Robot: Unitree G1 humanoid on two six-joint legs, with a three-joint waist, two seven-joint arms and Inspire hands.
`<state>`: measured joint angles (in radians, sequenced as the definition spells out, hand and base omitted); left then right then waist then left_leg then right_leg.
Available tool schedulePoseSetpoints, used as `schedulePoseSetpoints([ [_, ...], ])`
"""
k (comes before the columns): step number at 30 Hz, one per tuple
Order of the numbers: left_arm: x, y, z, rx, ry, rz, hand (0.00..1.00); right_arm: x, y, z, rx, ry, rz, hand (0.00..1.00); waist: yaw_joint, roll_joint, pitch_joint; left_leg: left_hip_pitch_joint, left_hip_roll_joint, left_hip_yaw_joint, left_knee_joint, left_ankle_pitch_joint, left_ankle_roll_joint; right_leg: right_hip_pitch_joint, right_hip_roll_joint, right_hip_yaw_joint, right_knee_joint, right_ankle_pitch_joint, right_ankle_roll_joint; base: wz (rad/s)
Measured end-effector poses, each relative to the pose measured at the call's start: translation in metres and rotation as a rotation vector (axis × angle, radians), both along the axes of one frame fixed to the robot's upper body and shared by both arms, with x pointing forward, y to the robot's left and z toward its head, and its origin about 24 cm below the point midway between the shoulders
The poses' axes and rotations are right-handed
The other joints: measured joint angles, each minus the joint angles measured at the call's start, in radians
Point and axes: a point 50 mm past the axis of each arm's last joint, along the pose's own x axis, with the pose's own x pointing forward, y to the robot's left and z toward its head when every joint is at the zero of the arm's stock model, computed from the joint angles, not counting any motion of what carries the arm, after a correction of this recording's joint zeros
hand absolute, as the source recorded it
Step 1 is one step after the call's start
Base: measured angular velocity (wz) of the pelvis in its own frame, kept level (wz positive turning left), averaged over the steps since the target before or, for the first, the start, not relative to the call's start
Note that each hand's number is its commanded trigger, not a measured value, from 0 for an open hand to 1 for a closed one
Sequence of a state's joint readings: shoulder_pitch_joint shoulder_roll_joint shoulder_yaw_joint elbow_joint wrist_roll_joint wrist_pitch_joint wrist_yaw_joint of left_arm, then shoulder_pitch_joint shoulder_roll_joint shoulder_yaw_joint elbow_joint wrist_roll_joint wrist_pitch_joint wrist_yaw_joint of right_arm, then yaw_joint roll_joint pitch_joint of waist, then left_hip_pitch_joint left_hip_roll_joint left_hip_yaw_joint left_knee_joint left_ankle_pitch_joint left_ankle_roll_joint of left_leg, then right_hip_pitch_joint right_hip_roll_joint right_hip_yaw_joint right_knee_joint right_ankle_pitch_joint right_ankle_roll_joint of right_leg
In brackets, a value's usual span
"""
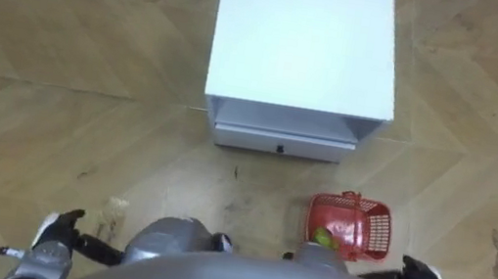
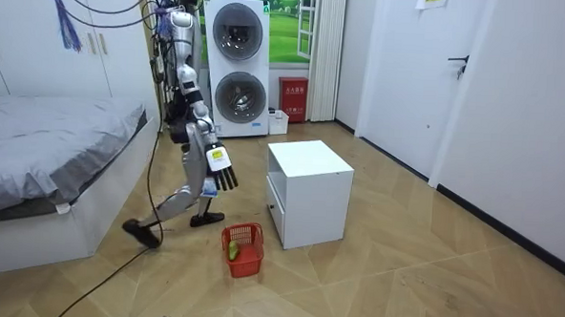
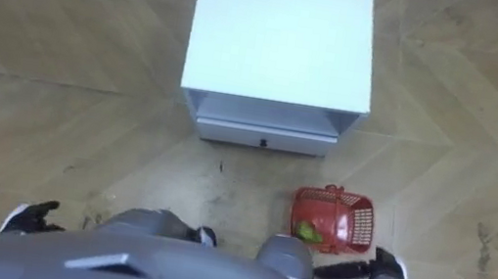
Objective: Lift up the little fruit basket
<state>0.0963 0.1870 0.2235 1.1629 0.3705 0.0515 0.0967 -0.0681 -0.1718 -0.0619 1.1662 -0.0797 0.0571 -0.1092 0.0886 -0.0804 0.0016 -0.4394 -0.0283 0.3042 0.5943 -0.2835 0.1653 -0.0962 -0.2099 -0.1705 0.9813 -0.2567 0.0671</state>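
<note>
A red plastic fruit basket (image 1: 347, 224) stands on the wooden floor, just in front of my body and to my right. A green fruit (image 1: 323, 237) lies inside it. In the room view the basket (image 2: 243, 248) sits by my feet, between me and the white cabinet. My right hand (image 1: 421, 276) hangs low beside the basket with its fingers straight, apart from it. The room view shows this right hand (image 2: 222, 178) well above the basket. Low on the other side, my left hand (image 1: 57, 230) is idle with relaxed fingers.
The white cabinet (image 1: 308, 44) with a low drawer (image 1: 278, 144) stands straight ahead. A bed (image 2: 45, 139) is behind me, and stacked washing machines (image 2: 237, 70) stand at the wall. Open wood floor (image 1: 57, 101) lies on both sides of the cabinet.
</note>
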Motion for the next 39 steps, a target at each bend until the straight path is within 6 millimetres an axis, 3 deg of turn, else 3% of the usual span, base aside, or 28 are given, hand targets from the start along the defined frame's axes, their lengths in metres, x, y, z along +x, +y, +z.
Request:
schedulePoseSetpoints([
  [2, 0.016, 0.004, 0.003, 0.022, -0.046, 0.023, 0.0, 0.042, 0.008, 0.014, 0.012, -0.132, 0.039, 0.0, 0.021, -0.014, 0.0041, -0.187, 0.029, -0.003, 0.163, -0.022, -0.001, 0.055, -0.004, -0.001, -0.1, -0.013, 0.023, 0.02],
  [3, 0.021, 0.005, 0.004, 0.025, -0.062, 0.025, 0.0, 0.049, 0.009, 0.017, 0.013, -0.159, 0.047, 0.0, 0.026, -0.018, 0.0055, -0.235, 0.036, -0.004, 0.22, -0.032, 0.001, 0.062, -0.008, 0.002, -0.111, -0.035, 0.036, 0.15],
  [4, 0.027, 0.006, 0.006, 0.027, -0.09, 0.04, 0.0, 0.062, 0.01, 0.023, 0.015, -0.205, 0.053, 0.0, 0.03, -0.014, 0.0087, -0.324, 0.051, -0.018, 0.336, -0.055, 0.003, 0.057, -0.009, -0.007, -0.092, -0.205, 0.05, 0.12],
  [5, 0.028, 0.005, 0.006, 0.025, -0.098, 0.05, 0.0, 0.065, 0.011, 0.025, 0.014, -0.221, 0.057, 0.0, 0.033, -0.011, 0.01, -0.364, 0.053, -0.035, 0.39, -0.065, 0.0, 0.047, -0.014, -0.017, -0.06, -0.268, 0.041, 0.0],
  [6, 0.029, 0.005, 0.006, 0.022, -0.105, 0.06, 0.0, 0.072, 0.012, 0.029, 0.012, -0.248, 0.068, 0.0, 0.045, -0.008, 0.0113, -0.429, 0.049, -0.078, 0.49, -0.087, -0.015, 0.002, -0.023, -0.013, 0.05, -0.358, 0.03, -0.26],
  [7, 0.023, 0.006, 0.005, 0.025, -0.085, 0.078, 0.0, 0.074, 0.013, 0.031, 0.017, -0.266, 0.058, 0.0, 0.05, -0.008, 0.0146, -0.48, 0.04, -0.11, 0.573, -0.113, -0.036, -0.053, -0.036, 0.003, 0.185, -0.403, 0.023, -0.26],
  [8, 0.021, 0.006, 0.004, 0.027, -0.074, 0.083, 0.0, 0.074, 0.012, 0.032, 0.017, -0.274, 0.048, 0.0, 0.047, -0.009, 0.0163, -0.503, 0.034, -0.123, 0.61, -0.126, -0.039, -0.078, -0.038, 0.01, 0.253, -0.412, 0.021, -0.09],
  [9, 0.019, 0.008, 0.004, 0.039, -0.064, 0.08, 0.0, 0.075, 0.01, 0.034, 0.009, -0.297, 0.024, 0.0, 0.044, -0.015, 0.0177, -0.546, 0.03, -0.127, 0.676, -0.144, -0.04, -0.135, -0.056, 0.021, 0.392, -0.413, 0.019, 0.12],
  [11, 0.02, 0.012, 0.006, 0.054, -0.076, 0.091, 0.0, 0.086, 0.008, 0.046, -0.011, -0.381, -0.013, 0.0, 0.027, -0.028, 0.0257, -0.631, 0.031, -0.127, 0.801, -0.176, -0.026, -0.219, -0.086, 0.031, 0.605, -0.413, 0.019, 0.18],
  [13, 0.023, 0.011, 0.006, 0.07, -0.089, 0.075, 0.0, 0.093, 0.001, 0.054, -0.038, -0.438, -0.029, 0.0, 0.015, -0.025, 0.0279, -0.68, 0.028, -0.125, 0.894, -0.21, -0.01, -0.247, -0.103, 0.037, 0.727, -0.413, 0.019, 0.21],
  [19, 0.033, 0.009, 0.009, 0.106, -0.145, 0.07, 0.0, 0.112, -0.003, 0.074, -0.076, -0.56, -0.075, 0.0, -0.03, -0.027, 0.0306, -0.759, -0.03, -0.088, 1.119, -0.297, 0.025, -0.245, -0.121, 0.103, 1.006, -0.409, 0.014, 0.32],
  [23, 0.035, 0.012, 0.011, 0.132, -0.166, 0.062, 0.0, 0.123, -0.001, 0.089, -0.093, -0.64, -0.073, 0.0, -0.049, -0.046, 0.0386, -0.788, -0.058, -0.079, 1.176, -0.31, 0.028, -0.236, -0.12, 0.117, 1.078, -0.407, 0.011, 0.24],
  [25, 0.028, 0.013, 0.01, 0.139, -0.152, 0.058, 0.0, 0.127, -0.001, 0.097, -0.105, -0.69, -0.082, 0.0, -0.07, -0.066, 0.0376, -0.804, -0.072, -0.078, 1.201, -0.314, 0.025, -0.228, -0.118, 0.115, 1.106, -0.406, 0.01, 0.24],
  [30, 0.001, 0.013, 0.005, 0.14, -0.076, 0.043, 0.0, 0.127, -0.006, 0.103, -0.139, -0.725, -0.112, 0.0, -0.087, -0.085, 0.0309, -0.829, -0.068, -0.078, 1.244, -0.33, 0.016, -0.234, -0.112, 0.123, 1.153, -0.408, 0.008, 0.03],
  [35, -0.011, 0.011, 0.002, 0.133, -0.032, 0.012, 0.0, 0.118, -0.012, 0.096, -0.146, -0.689, -0.129, 0.0, -0.088, -0.089, 0.0333, -0.852, -0.065, -0.064, 1.265, -0.331, -0.001, -0.253, -0.112, 0.144, 1.203, -0.413, -0.002, 0.02],
  [36, -0.011, 0.012, 0.002, 0.134, -0.03, 0.007, 0.0, 0.117, -0.013, 0.095, -0.148, -0.686, -0.13, 0.0, -0.088, -0.089, 0.0337, -0.861, -0.065, -0.062, 1.27, -0.328, -0.007, -0.257, -0.114, 0.144, 1.218, -0.42, -0.012, 0.04],
  [39, -0.014, 0.009, 0.001, 0.128, -0.019, -0.009, 0.0, 0.117, -0.016, 0.094, -0.157, -0.672, -0.122, 0.0, -0.081, -0.08, 0.0364, -0.873, -0.051, -0.068, 1.27, -0.32, -0.028, -0.276, -0.103, 0.147, 1.237, -0.427, -0.017, -0.05],
])
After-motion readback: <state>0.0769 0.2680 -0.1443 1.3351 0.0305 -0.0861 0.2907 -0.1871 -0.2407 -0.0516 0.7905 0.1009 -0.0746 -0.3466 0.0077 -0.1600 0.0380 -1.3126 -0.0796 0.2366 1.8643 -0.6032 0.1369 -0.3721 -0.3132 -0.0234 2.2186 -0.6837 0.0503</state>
